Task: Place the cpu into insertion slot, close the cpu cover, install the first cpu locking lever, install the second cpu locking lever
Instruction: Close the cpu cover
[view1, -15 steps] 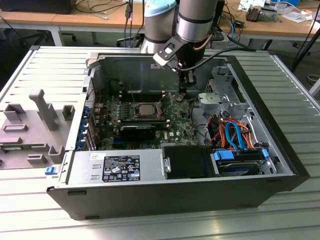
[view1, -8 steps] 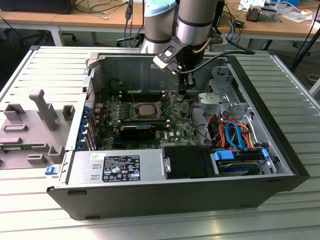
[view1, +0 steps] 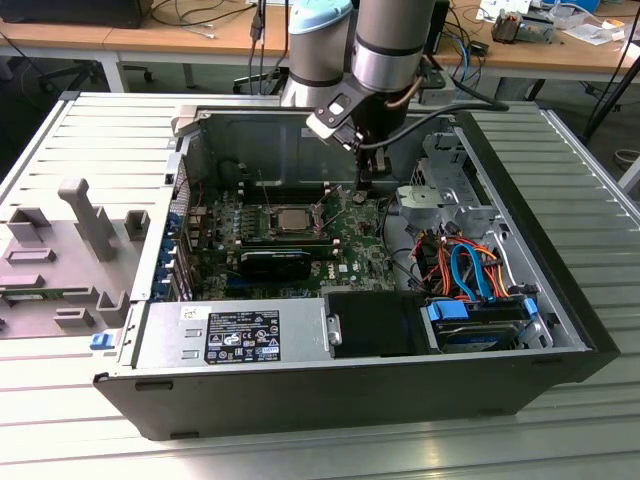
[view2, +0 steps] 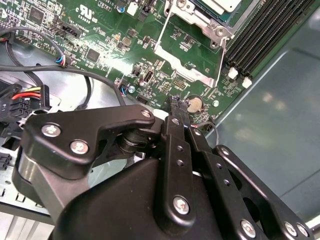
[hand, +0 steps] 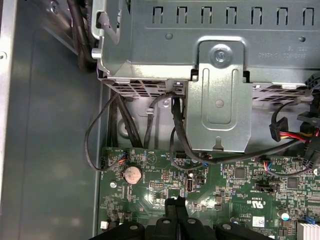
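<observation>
Second wrist view: the cpu (view2: 222, 4) is sitting in the insertion slot (view2: 200, 19), the cpu cover (view2: 182, 65) is lying open, both locking levers are apparently awaiting installation, and the gripper (view2: 176, 102) is hovering alongside the socket, its fingers pressed together and carrying nothing.

Arm (view1: 385, 40) reaching steeply down, end effector (view1: 366, 186) pointing downward, fingertips (view2: 175, 108) pressed together

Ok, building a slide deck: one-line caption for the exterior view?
Claw inside the open computer case, poised over the motherboard beside the insertion slot.
</observation>
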